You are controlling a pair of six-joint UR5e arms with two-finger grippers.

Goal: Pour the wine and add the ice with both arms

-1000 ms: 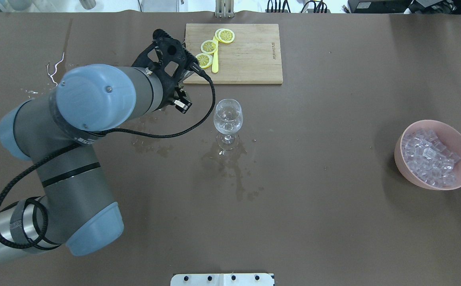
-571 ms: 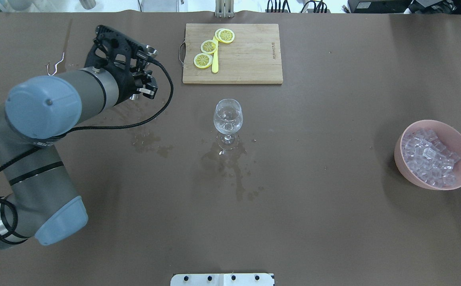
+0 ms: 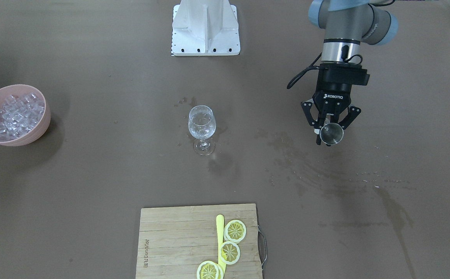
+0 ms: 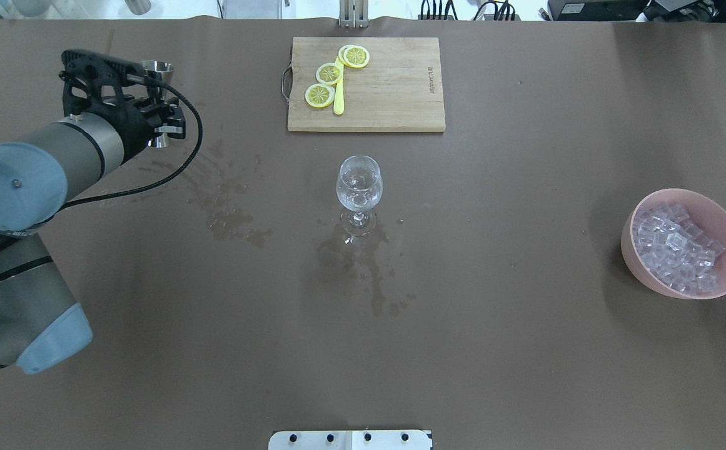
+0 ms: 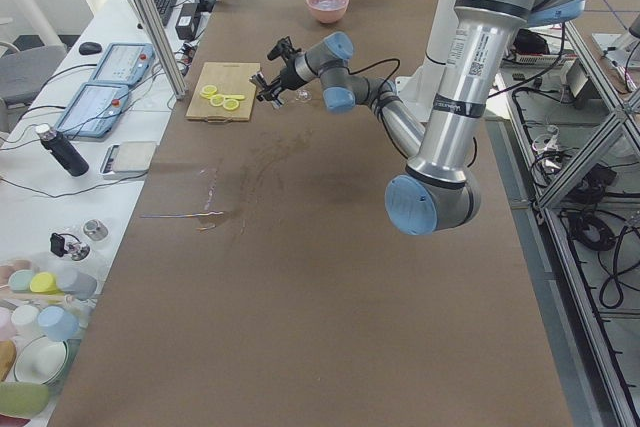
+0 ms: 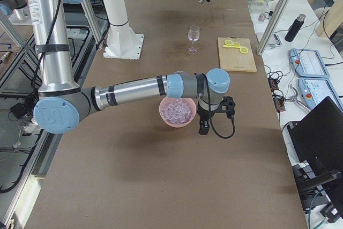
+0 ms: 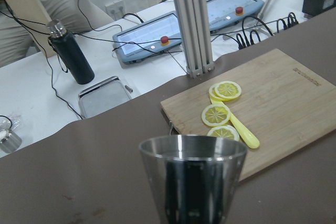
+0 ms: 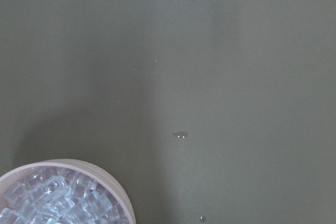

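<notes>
While the left arm carries a steel jigger, the left gripper has travelled sideways across the brown table. One second earlier it hung at the left edge of the wooden cutting board, near the wine glass. It now sits over the far left part of the table, well apart from both. Its fingers are pinched on the jigger from both sides, and the jigger is tilted with its mouth toward the front.

The wine glass stands upright at the table's centre, in the same spot as before. Wet stains mark the table between the glass and the gripper. Three lemon slices and a yellow utensil lie unmoved on the board.

The ice fills the pink bowl at the right end of the table, unchanged. The right gripper hangs just beside this bowl, pointing down. It appears only in the right side view, and its jaws are spread wide open.
</notes>
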